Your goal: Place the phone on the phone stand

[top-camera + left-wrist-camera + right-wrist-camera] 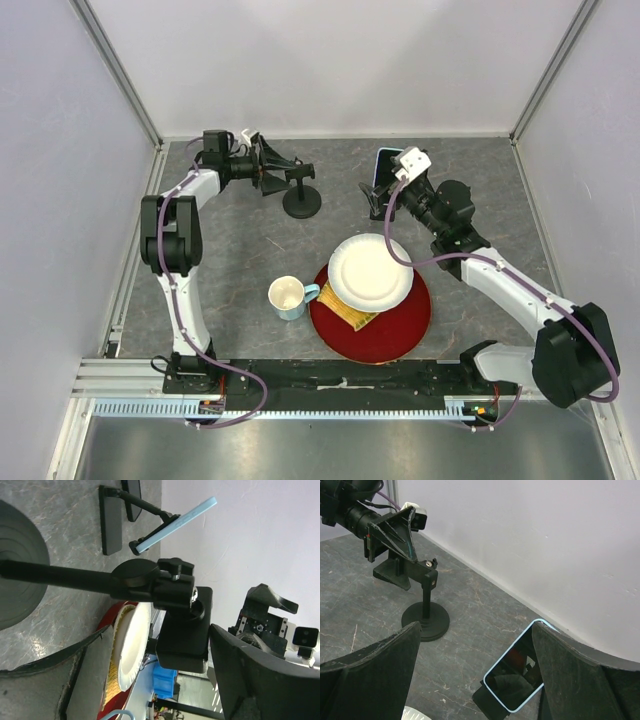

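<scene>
The phone [385,165], dark-screened in a light blue case, leans upright on a small black folding stand [372,203] at the back of the table. In the right wrist view the phone [520,677] sits on that stand [492,705], between my right gripper's wide-apart fingers, partly behind the right one. My right gripper [476,630] is open short of it; it also shows in the top view [384,186]. A second black stand with a round base [302,203] stands to the left. My left gripper [160,630] is open, its fingers straddling this stand's head plate [182,640] with a gap on the left side only.
A white paper plate [370,272] lies on a red plate [400,325] with something yellow [352,316] under it, in front of the phone. A mug [287,297] stands to their left. Walls close the table at back and sides.
</scene>
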`<state>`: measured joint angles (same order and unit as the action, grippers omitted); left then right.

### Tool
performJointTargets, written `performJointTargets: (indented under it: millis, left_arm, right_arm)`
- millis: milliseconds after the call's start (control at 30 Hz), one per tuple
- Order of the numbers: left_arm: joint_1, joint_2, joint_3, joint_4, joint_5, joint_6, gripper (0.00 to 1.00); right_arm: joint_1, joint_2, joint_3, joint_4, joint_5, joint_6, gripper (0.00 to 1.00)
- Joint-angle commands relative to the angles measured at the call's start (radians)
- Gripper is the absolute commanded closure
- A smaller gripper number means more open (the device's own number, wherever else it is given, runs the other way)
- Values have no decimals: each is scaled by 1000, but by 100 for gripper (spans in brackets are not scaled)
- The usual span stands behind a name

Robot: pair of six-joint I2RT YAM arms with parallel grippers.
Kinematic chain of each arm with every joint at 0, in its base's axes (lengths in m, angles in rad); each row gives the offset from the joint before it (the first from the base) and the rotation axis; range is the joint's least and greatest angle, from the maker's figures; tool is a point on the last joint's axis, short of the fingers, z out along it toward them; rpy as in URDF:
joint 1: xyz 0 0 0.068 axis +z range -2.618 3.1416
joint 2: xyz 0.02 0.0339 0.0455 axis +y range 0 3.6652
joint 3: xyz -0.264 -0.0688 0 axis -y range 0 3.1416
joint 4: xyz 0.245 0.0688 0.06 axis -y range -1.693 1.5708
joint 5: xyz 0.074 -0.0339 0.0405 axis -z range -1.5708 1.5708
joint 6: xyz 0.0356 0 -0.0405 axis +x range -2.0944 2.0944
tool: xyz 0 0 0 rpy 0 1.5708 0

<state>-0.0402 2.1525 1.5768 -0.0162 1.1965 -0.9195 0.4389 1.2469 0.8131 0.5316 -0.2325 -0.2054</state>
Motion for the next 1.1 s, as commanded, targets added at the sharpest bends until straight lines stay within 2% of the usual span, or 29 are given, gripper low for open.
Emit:
performJointTargets:
  millis: [0, 67, 133, 167, 200, 267, 300, 367, 400, 433, 500, 533, 567, 667, 733, 767, 867, 933, 1067]
  left_arm:
    - [14, -103, 32, -181, -110, 196, 17]
    - [22, -175, 20, -300, -197, 273, 17]
    - [26, -248, -36, -340, -387, 347, 19]
    - [28, -300, -70, -329, -464, 360, 19]
    - [28, -394, -143, -315, -604, 378, 20]
    - [28, -506, -233, -259, -743, 374, 21]
    - [26, -617, -333, -178, -862, 352, 21]
    - [25, -722, -449, -76, -945, 314, 23]
    - [22, -781, -560, 37, -1019, 268, 23]
    - [14, -872, -616, 89, -1061, 248, 23]
    - [-21, -953, -751, 200, -1169, 211, 24]
    - [-35, -998, -777, 278, -1193, 205, 25]
    - [-70, -1010, -796, 300, -1253, 203, 25]
    - [-134, -997, -795, 334, -1310, 231, 26]
    - [-161, -967, -776, 370, -1319, 234, 26]
    - [-177, -955, -765, 390, -1319, 229, 26]
    - [-214, -915, -739, 473, -1345, 228, 26]
    - [-242, -893, -719, 518, -1365, 235, 26]
    - [-282, -806, -622, 634, -1373, 274, 27]
  right_arm:
    - [-5, 29, 64, -38, -22, 11, 2]
    - [-5, 52, 95, -74, -21, 12, 2]
    - [-5, 78, 124, -108, -21, 11, 2]
    - [-6, 88, 135, -120, -22, 12, 2]
    - [-5, 94, 144, -133, -30, 12, 2]
    - [-6, 95, 158, -145, -22, 24, 2]
    - [-11, 91, 158, -142, -1, 30, 2]
    - [-44, 75, 161, -137, 4, 78, 2]
    - [-60, 74, 164, -137, 10, 104, 2]
    - [-77, 78, 173, -136, 43, 133, 2]
    - [-147, 103, 198, -150, 97, 243, 2]
    - [-167, 114, 204, -168, 184, 273, 2]
    - [-205, 123, 208, -177, 226, 326, 2]
    - [-294, 170, 233, -244, 408, 440, 2]
    - [-356, 218, 261, -319, 456, 524, 2]
    - [-427, 236, 268, -343, 463, 616, 2]
    - [-575, 328, 307, -424, 350, 695, 2]
    - [-620, 420, 369, -479, 267, 654, 2]
    - [-623, 542, 457, -555, 150, 528, 2]
